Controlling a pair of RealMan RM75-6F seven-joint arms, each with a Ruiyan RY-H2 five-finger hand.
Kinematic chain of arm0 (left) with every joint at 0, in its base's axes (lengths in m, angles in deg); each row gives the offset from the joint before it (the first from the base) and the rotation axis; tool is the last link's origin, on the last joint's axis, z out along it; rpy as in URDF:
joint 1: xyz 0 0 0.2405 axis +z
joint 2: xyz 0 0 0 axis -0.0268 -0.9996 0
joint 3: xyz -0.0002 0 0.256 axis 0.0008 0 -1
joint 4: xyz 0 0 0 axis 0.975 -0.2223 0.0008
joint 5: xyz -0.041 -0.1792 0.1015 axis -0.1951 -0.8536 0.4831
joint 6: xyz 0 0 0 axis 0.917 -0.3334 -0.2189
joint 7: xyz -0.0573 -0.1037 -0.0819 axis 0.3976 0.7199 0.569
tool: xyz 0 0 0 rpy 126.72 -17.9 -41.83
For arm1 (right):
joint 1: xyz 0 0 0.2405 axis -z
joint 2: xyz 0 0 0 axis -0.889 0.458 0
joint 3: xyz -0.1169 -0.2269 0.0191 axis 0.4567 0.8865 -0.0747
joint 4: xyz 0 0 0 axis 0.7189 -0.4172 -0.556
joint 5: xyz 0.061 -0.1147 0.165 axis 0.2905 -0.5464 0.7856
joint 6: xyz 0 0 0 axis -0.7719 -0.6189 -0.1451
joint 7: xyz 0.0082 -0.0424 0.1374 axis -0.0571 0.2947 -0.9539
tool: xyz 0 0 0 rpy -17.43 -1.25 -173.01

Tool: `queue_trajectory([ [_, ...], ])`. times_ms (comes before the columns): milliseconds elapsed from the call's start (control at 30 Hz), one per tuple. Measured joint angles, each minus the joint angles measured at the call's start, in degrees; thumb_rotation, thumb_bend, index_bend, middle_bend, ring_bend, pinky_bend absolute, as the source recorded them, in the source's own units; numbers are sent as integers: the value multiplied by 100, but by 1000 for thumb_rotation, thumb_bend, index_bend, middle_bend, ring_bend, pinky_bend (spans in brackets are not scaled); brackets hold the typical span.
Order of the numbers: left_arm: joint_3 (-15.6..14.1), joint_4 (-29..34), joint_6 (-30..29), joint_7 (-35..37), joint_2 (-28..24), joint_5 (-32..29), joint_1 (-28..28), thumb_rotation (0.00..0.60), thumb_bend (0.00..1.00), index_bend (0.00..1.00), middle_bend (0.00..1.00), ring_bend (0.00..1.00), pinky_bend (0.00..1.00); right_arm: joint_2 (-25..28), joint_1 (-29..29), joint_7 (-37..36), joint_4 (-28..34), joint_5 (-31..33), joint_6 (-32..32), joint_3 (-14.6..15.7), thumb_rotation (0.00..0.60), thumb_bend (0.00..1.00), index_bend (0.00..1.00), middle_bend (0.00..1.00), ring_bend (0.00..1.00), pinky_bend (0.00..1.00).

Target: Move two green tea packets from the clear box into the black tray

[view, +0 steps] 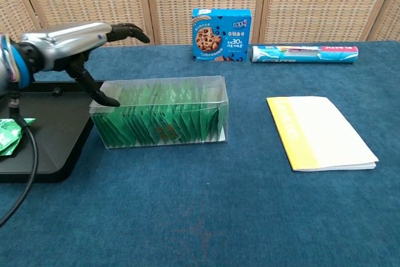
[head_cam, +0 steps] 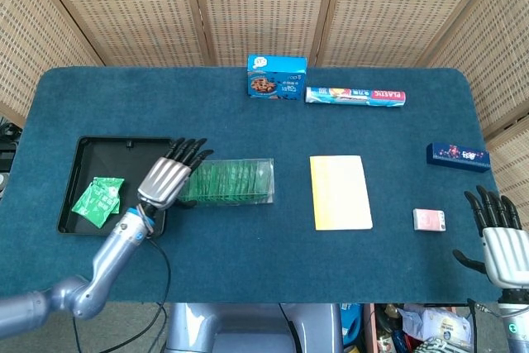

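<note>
On the blue desk (head_cam: 248, 270), left of centre: clear box (view: 161, 117), long and lidless, filled with upright green tea packets (view: 150, 123) in a row. Just beside its left end: black tray (head_cam: 78, 163), holding green tea packets (head_cam: 99, 201) lying flat near its left side; how many lie there cannot be told, as they overlap.

Left robot hand (head_cam: 168, 178): over the seam between tray and box, fingers spread and extended toward the box's left end, nothing in its grasp. In the chest view the thumb (view: 100, 95) dips to the box's upper left rim; whether it touches cannot be told.

Right robot hand (head_cam: 498, 233): at the desk's near right edge, well apart from the box, fingers apart and pointing forward, level, holding nothing.

Other items: yellow booklet (head_cam: 340, 192), flat, right of the box; blue cookie box (head_cam: 277, 77), standing at the far edge; plastic wrap roll (head_cam: 355, 96), lying just beside it to the right; dark blue carton (head_cam: 457, 155), near the right edge; small pink packet (head_cam: 430, 220), near the right robot hand.
</note>
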Motion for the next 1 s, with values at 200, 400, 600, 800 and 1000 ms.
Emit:
queue_trajectory([
  [200,53,-384,89,-246,494,-250,-355,600,144,120,0,0,0,-16,-22,-43,-67,105,-93,-20,600,0,0,0,0,0],
  [400,191,-600,173,-410,748,-601,-679,600,144,120,0,0,0,-16,-34,-116,-128,202,-153,-51,600,0,0,0,0,0],
  [600,209,-678,209,-598,834,-866,-875,600,144,120,0,0,0,-8,-45,-178,-166,255,-209,-62,600,0,0,0,0,0],
  [800,149,-715,203,-591,925,-1034,-966,600,144,121,0,0,0,25,-40,-246,-153,268,-208,-71,600,0,0,0,0,0],
  [1000,72,-615,120,-491,844,-1117,-972,600,144,122,0,0,0,59,-33,-322,-149,288,-216,-78,600,0,0,0,0,0],
])
